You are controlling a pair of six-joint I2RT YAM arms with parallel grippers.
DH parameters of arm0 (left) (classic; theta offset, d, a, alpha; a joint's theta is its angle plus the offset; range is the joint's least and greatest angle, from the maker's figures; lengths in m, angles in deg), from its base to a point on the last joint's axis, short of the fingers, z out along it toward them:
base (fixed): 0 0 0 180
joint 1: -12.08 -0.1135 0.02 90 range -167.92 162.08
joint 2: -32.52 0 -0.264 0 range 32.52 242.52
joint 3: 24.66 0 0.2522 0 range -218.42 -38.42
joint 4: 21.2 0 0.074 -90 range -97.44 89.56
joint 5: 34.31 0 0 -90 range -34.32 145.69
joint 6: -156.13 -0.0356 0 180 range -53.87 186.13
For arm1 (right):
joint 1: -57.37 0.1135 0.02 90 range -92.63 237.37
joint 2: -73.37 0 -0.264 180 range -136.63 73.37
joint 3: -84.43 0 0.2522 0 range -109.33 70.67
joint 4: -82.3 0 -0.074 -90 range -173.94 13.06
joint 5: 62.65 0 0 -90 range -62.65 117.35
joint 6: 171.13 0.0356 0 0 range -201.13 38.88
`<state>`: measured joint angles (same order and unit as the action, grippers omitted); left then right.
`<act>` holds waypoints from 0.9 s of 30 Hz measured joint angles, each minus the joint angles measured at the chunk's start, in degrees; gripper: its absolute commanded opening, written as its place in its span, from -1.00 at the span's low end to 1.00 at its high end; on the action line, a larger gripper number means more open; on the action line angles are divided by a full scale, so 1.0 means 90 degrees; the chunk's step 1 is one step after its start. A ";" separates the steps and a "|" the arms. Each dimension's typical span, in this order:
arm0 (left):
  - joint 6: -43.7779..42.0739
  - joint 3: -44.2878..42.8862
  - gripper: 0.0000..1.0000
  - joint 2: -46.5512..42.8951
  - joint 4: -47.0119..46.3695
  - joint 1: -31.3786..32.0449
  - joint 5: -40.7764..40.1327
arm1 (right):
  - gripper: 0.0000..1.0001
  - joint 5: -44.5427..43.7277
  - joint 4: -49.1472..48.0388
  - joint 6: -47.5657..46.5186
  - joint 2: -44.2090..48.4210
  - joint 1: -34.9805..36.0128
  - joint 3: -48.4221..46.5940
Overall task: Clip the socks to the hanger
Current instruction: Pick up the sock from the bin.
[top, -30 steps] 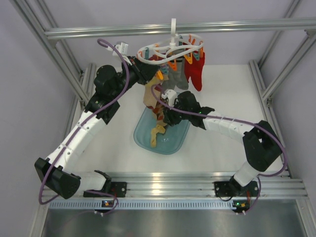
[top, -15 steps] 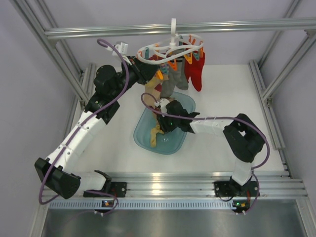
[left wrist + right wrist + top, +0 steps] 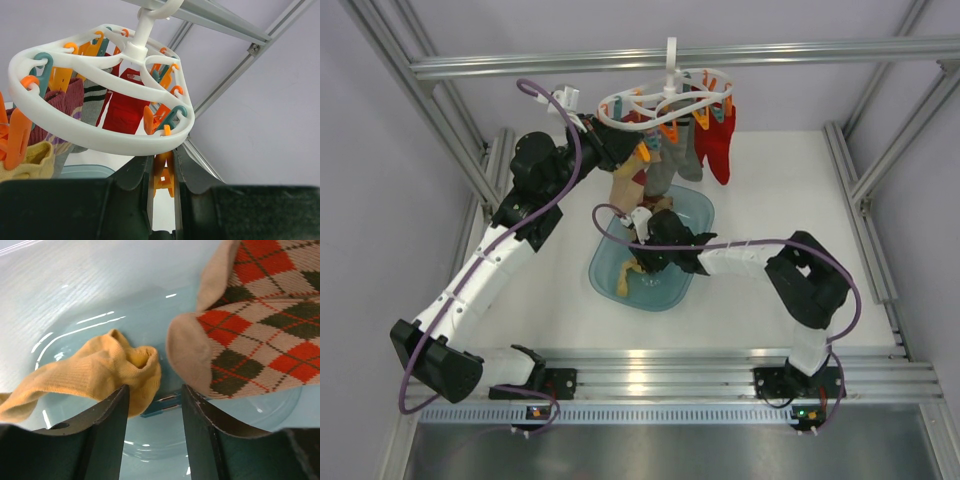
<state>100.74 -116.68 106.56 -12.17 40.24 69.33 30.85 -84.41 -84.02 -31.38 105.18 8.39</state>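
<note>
The white round hanger (image 3: 612, 107) hangs from the top bar, with a red sock (image 3: 718, 150) and a striped sock (image 3: 665, 170) clipped to it. My left gripper (image 3: 625, 148) is at the hanger's near rim (image 3: 100, 140) and is shut on a dangling orange clip (image 3: 164, 176). My right gripper (image 3: 642, 258) is low inside the blue tray, open. In the right wrist view a yellow sock (image 3: 95, 372) lies against its left finger. The argyle sock's toe (image 3: 250, 340) lies just past the right finger. The yellow sock's end sits between the fingers.
The translucent blue tray (image 3: 670, 290) lies mid-table under the hanger. The aluminium frame bar (image 3: 770, 55) carries the hanger's hook. Frame rails run along both sides of the white table (image 3: 790, 190) and along its near edge.
My right arm has swung left and down into the tray, toward the yellow sock. The left arm and the clip it holds have stayed still.
</note>
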 measured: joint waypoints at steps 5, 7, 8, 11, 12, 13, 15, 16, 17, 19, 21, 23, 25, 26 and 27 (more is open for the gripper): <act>0.0000 0.0002 -1.00 0.0000 -0.0002 0.0000 0.0000 | -0.08 0.0049 0.0027 -0.0039 0.0007 0.0146 -0.0005; 0.0000 0.0005 -1.00 0.0000 -0.0002 0.0000 0.0002 | -0.08 0.0041 0.0061 -0.0012 0.0029 0.0148 -0.0012; 0.0000 0.0005 -1.00 0.0000 -0.0002 0.0000 0.0005 | -0.09 0.0022 0.0090 0.0015 0.0049 0.0146 -0.0015; 0.0002 0.0007 -1.00 0.0000 -0.0002 0.0000 0.0015 | -0.09 -0.0019 0.0158 0.0177 0.0083 0.0143 -0.0131; 0.0002 0.0007 -1.00 0.0000 -0.0002 -0.0002 0.0022 | -0.09 -0.0027 0.0185 0.0236 0.0085 0.0143 -0.0194; 0.0005 0.0007 -1.00 0.0000 -0.0005 -0.0005 0.0024 | -0.09 -0.0027 0.0219 0.0301 0.0085 0.0141 -0.0287; 0.0007 0.0010 -1.00 0.0000 -0.0005 -0.0005 0.0027 | -0.09 -0.0010 0.0272 0.0452 0.0085 0.0141 -0.0478; 0.0010 0.0015 -1.00 0.0000 -0.0007 -0.0007 0.0027 | -0.09 0.0022 0.0291 0.0527 0.0085 0.0141 -0.0556; 0.0015 0.0015 -1.00 0.0000 -0.0007 -0.0010 0.0032 | -0.10 0.0061 0.0321 0.0612 0.0085 0.0141 -0.0629; 0.0019 0.0017 -1.00 0.0000 -0.0007 -0.0012 0.0041 | -0.10 0.0117 0.0396 0.0733 0.0085 0.0141 -0.0719; 0.0019 0.0017 -1.00 0.0000 -0.0010 -0.0012 0.0044 | -0.10 0.0138 0.0408 0.0809 0.0085 0.0143 -0.0721; 0.0019 0.0017 -1.00 -0.0002 -0.0010 -0.0012 0.0044 | -0.10 0.0131 0.0471 0.0843 0.0083 0.0143 -0.0716; 0.0019 0.0017 -1.00 0.0000 -0.0010 -0.0017 0.0046 | -0.11 0.0114 0.0500 0.0843 0.0068 0.0143 -0.0714; 0.0019 0.0017 -1.00 0.0000 -0.0010 -0.0017 0.0046 | -0.11 0.0092 0.0503 0.0840 0.0046 0.0143 -0.0714; 0.0019 0.0017 -1.00 0.0000 -0.0010 -0.0022 0.0046 | -0.10 0.0085 0.0508 0.0838 0.0012 0.0143 -0.0714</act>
<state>100.92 -116.52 106.56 -12.26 40.05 69.75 31.62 -79.84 -76.48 -31.27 106.47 1.96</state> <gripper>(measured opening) 0.201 0.448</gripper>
